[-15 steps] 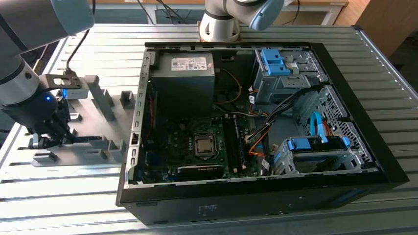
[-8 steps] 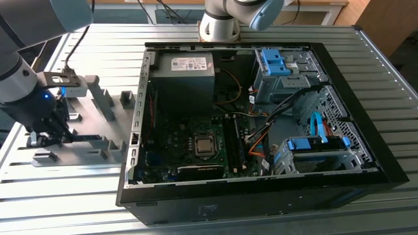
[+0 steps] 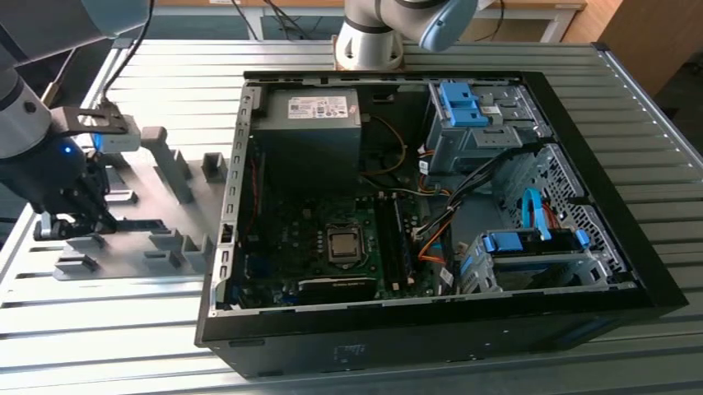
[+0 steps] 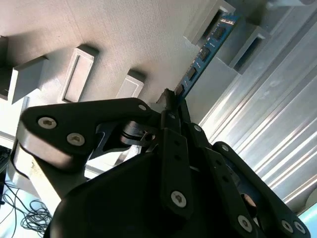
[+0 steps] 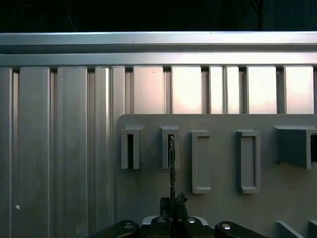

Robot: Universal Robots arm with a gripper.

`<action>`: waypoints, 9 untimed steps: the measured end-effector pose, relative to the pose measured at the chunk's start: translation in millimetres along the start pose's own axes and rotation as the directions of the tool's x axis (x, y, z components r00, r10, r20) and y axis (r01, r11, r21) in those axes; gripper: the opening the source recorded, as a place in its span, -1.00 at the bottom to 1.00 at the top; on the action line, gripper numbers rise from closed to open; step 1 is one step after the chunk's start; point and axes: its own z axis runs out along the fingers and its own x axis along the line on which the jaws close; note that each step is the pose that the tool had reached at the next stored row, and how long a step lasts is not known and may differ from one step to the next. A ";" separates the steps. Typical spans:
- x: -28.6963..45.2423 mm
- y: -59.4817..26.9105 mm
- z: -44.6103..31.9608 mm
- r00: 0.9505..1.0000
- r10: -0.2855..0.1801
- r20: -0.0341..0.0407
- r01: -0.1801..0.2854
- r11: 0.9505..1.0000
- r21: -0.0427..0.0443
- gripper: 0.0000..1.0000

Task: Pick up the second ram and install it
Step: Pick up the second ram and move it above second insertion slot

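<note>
Stretching under everything in the exterior view is a ribbed aluminium table point(image 3: 462, 66), with pale wooden furniture point(image 3: 648, 33) behind it at the exterior view's right. An open desktop computer case point(image 3: 615, 247) lies on its side in the middle of the table. Inside it are a grey power supply point(image 3: 313, 111), a dark motherboard point(image 3: 318, 222) with a bare processor point(image 3: 344, 244), and blue drive brackets point(image 3: 462, 103). The base of another arm point(image 3: 368, 37) stands beyond the case. A flat grey fixture plate point(image 3: 132, 206) carrying several grey holder blocks point(image 3: 165, 156) lies just beside the case, on the exterior view's left.

The working arm point(image 3: 33, 123) reaches down over this plate, and its gripper point(image 3: 68, 220) is low over the plate's outer edge, well apart from the case. In the second wrist view the black fingers point(image 4: 173, 148) come together to a narrow point and pinch the near end of the second ram point(image 4: 208, 47). This is a thin blue-green board with black chips, and it is held with a long edge down. In the first wrist view the board appears edge-on as a dark line that runs from the fingertips over one slotted holder block point(image 5: 164, 148). A similar slotted block point(image 5: 130, 148) stands beside that one. The ram's far end is free of the slot, and the board is held above the fixture plate and outside the computer.
</note>
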 end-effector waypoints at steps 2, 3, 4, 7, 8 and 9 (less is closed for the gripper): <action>0.0 0.0 -1.6 1.000 0.000 0.000 0.000 1.000 0.000 -0.72; -0.1 0.0 -2.5 1.000 0.000 0.000 0.000 1.000 0.000 -0.72; -0.1 0.0 -3.4 1.000 0.000 0.000 0.000 1.000 0.000 -0.72; -0.1 0.0 -5.8 1.000 0.000 0.000 0.000 1.000 0.000 -0.72; -0.1 0.0 -6.6 1.000 0.000 0.000 0.000 1.000 0.000 -0.72; -0.1 0.0 -7.5 1.000 0.000 0.000 0.000 1.000 0.000 -0.72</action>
